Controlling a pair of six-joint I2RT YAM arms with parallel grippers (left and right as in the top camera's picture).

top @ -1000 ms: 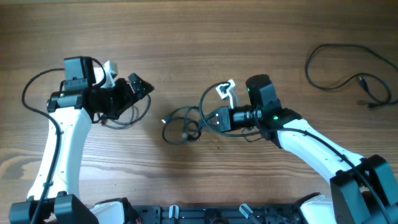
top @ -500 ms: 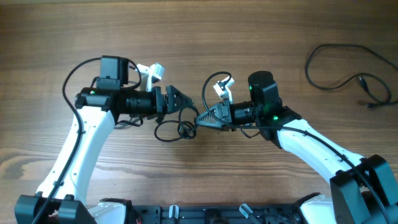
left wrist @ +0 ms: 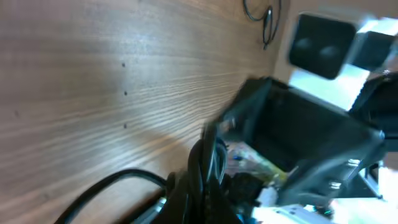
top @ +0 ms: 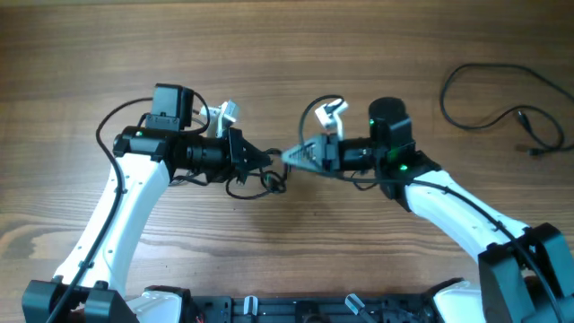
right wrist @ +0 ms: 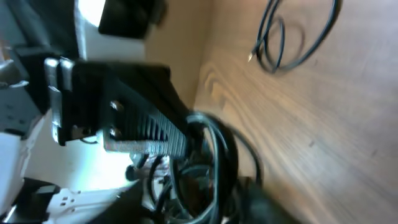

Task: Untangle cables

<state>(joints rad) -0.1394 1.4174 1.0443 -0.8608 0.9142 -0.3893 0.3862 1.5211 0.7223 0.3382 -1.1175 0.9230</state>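
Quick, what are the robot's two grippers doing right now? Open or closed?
Left gripper: closed, holding the cables.
Right gripper: open or closed unclear because of blur.

A brown wooden surface (top: 287, 54) with long streaky grain fills the overhead view, evenly lit; both wrist views show the same pale-brown boards.

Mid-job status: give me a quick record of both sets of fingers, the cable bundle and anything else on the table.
left fingers: shut on the bundle, mid-table
right fingers: pointing at the left ones, tips nearly meeting; open or shut unclear because of blur
bundle: black, knotted, just on the near side of the meeting tips
loose cable: alone at the far right, apart from both arms
table: bare wood around the bundle
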